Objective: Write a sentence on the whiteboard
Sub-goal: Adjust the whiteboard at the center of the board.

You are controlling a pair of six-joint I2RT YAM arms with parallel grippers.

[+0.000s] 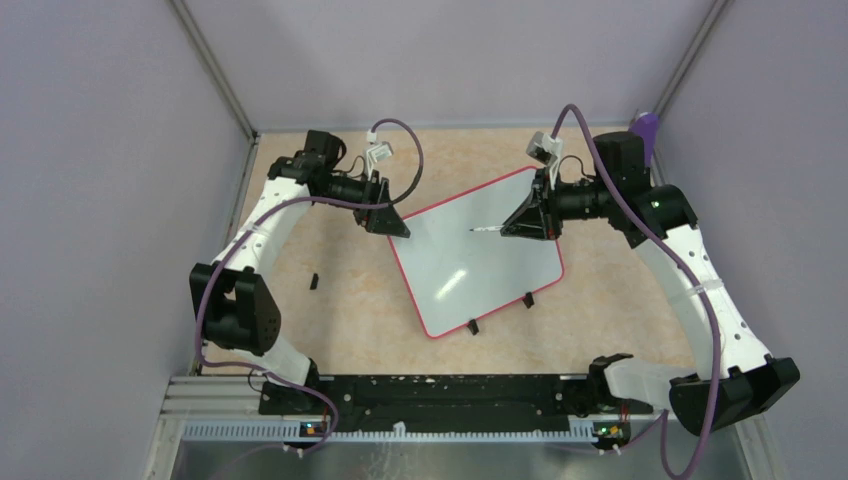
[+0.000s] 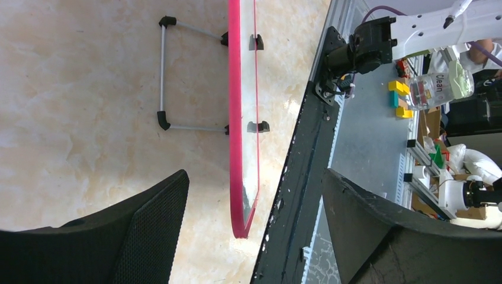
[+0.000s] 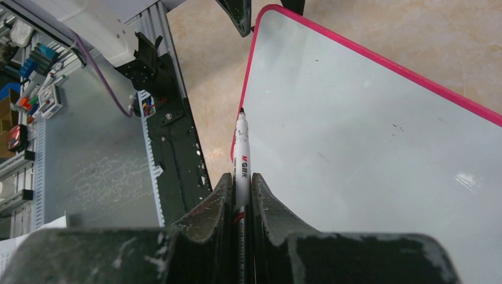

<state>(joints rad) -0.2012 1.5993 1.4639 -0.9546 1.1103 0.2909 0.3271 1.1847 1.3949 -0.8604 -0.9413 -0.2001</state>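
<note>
marker (image 3: pixel 241 145), rear half out of sight inside right gripper (image 3: pixel 242 178)

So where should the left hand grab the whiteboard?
I'd grab the whiteboard by its left corner, sliding in edge-on from the left. The rim is thin, so the open left gripper fits a finger on each face, clear of the marker in the right gripper.

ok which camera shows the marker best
The right wrist view: the marker fills the centre, clamped between the jaws, tip and label visible. The top external view shows only a thin sliver over the whiteboard; the left wrist view misses it.
</note>
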